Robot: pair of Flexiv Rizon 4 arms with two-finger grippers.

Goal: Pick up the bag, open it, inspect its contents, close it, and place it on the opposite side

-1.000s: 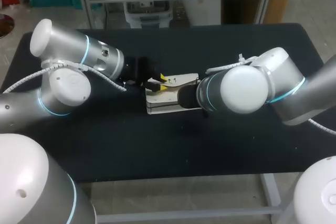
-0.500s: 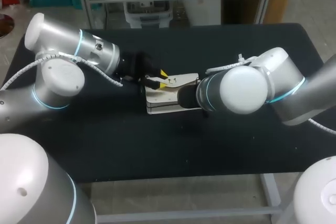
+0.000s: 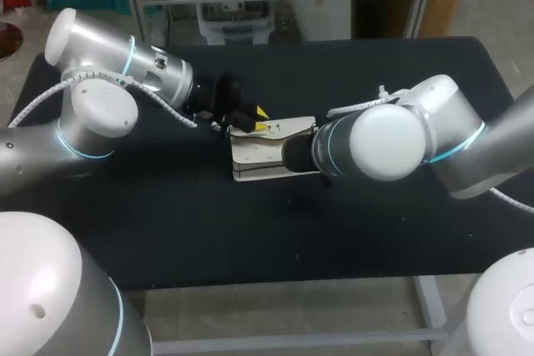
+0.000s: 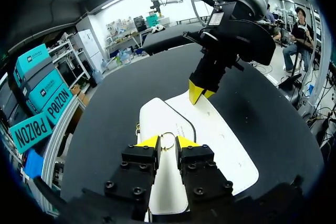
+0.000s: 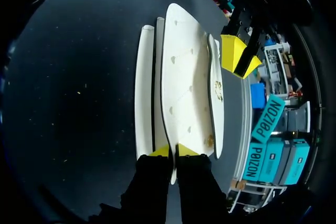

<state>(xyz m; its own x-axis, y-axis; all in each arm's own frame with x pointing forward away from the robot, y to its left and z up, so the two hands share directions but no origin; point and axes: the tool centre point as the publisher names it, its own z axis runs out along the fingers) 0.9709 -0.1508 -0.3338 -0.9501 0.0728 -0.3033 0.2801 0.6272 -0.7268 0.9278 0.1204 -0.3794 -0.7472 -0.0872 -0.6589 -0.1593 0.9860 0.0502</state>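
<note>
Left gripper [image 4: 167, 141] shifted, bag [image 4: 220, 140] seemingly just beneath

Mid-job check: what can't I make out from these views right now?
Contents of the bag: no view shows inside; its panels cover them.
The right end effector: in the head view, hidden behind the right arm.

The bag [image 3: 265, 156] lies flat near the middle of the tabletop [image 3: 250, 239]. The left claw [image 3: 260, 120] sits over its 11 o'clock corner (that arm enters from 9 o'clock). The right claw [image 5: 172, 151] pinches the bag's 3 o'clock edge, its arm entering from 3 o'clock.
</note>
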